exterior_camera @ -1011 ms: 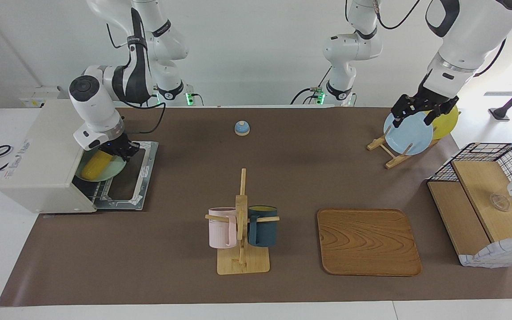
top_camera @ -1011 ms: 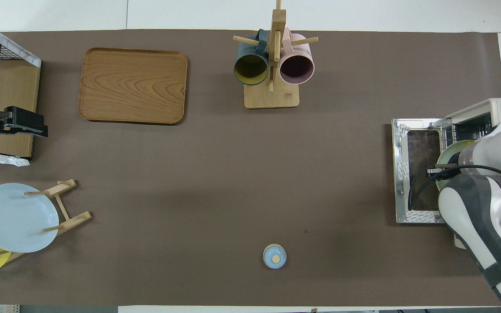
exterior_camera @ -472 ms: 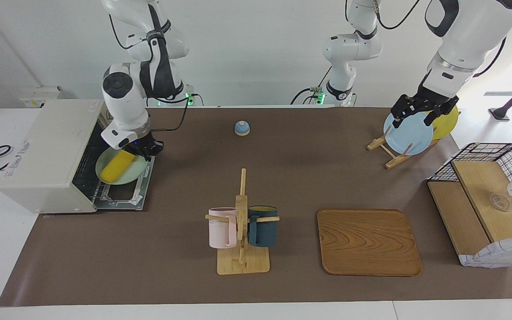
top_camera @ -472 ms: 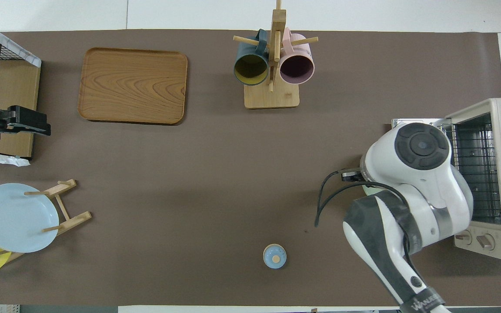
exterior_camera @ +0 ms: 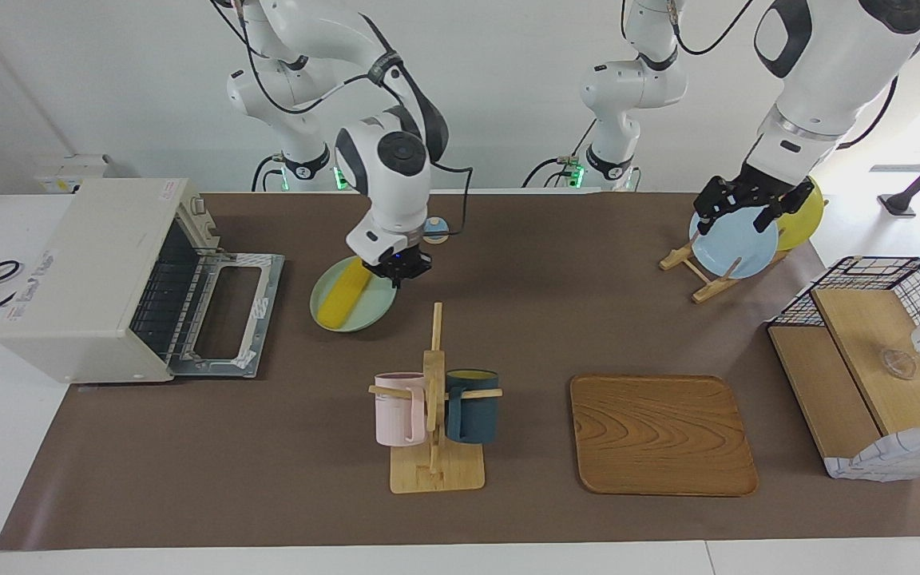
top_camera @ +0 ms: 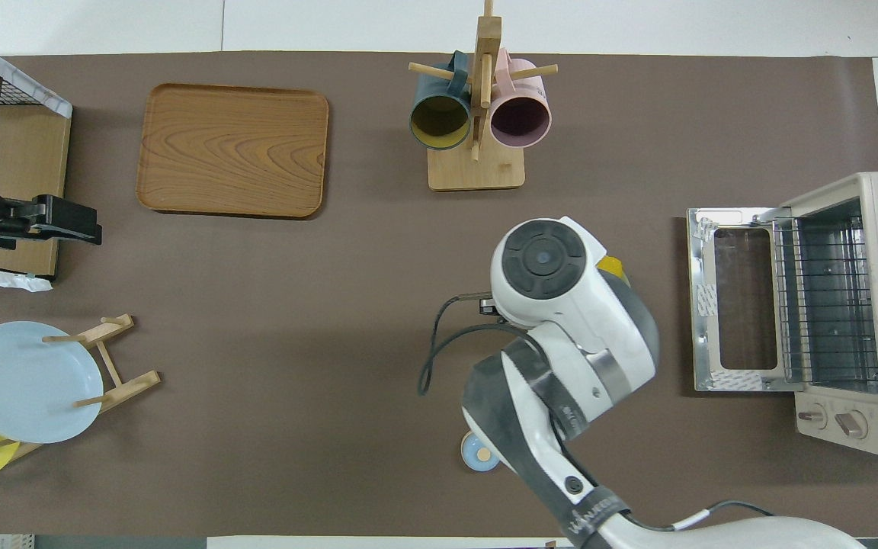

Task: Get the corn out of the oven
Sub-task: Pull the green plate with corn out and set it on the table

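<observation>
The corn [exterior_camera: 346,295] is lying on a pale green plate [exterior_camera: 366,310], and both are already clear of the oven [exterior_camera: 93,275], whose door is hanging open with the wire rack standing bare inside. The plate is being carried over the brown tabletop [exterior_camera: 540,319] between the oven and the wooden mug rack [exterior_camera: 434,399], so the removal itself is looking done; what is remaining, by my reading, is setting the plate down and letting go. Whether the plate is already touching the tabletop I cannot tell.

The right hand [exterior_camera: 398,270] is pointing steeply downward over the plate's edge toward the left arm's end, fingers pinched tight on the rim, with the arm reaching out from its base and bending at the elbow above a small blue bell [exterior_camera: 436,231]. In the overhead view the wrist housing is covering nearly all of the plate, only a yellow tip of corn showing beside it.

The left hand [exterior_camera: 744,204] is waiting over the wooden crate near the plate stand, its fingers spread wide and holding nothing.
</observation>
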